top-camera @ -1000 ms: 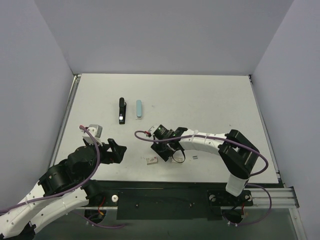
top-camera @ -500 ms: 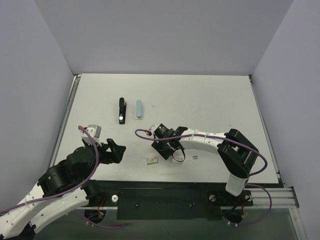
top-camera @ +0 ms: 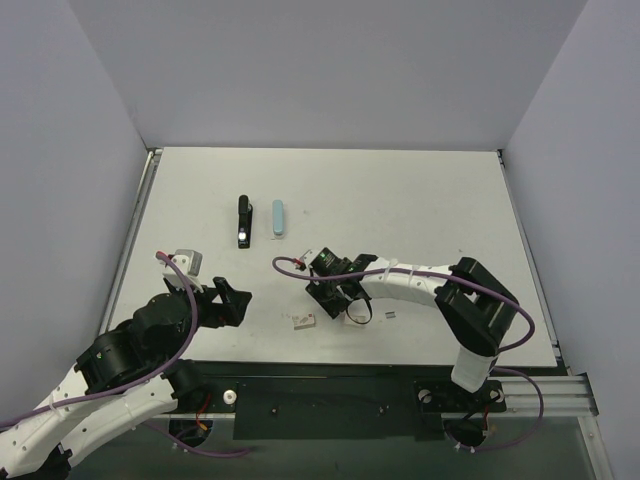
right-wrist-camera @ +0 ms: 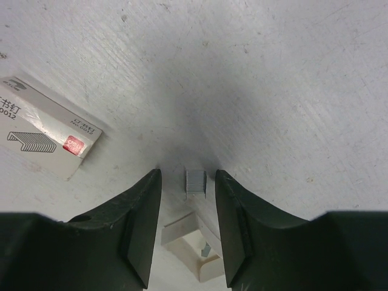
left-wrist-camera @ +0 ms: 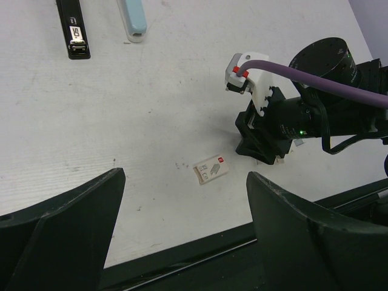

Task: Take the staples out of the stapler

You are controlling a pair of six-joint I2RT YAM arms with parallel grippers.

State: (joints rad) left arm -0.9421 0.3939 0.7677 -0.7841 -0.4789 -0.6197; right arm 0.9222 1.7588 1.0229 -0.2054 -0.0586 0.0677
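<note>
Staples (right-wrist-camera: 196, 180) are straddled by the right gripper (right-wrist-camera: 187, 174), jaws apart, not touching; left gripper (left-wrist-camera: 185, 177) is held wide open.

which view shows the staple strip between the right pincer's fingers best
Right wrist: the staple strip lies whole and close up on the table, in the gap of the right pincer. In the top and left wrist views I cannot make it out; the pincer covers that spot.

Stapler (top-camera: 242, 220): black, slim, lying flat at the far left of the table (top-camera: 420, 210) (a pale blue bar (top-camera: 278, 218) lies parallel just beside it). Staples (right-wrist-camera: 196, 180): short grey strip, flat on the tabletop, well apart from the stapler.
</note>
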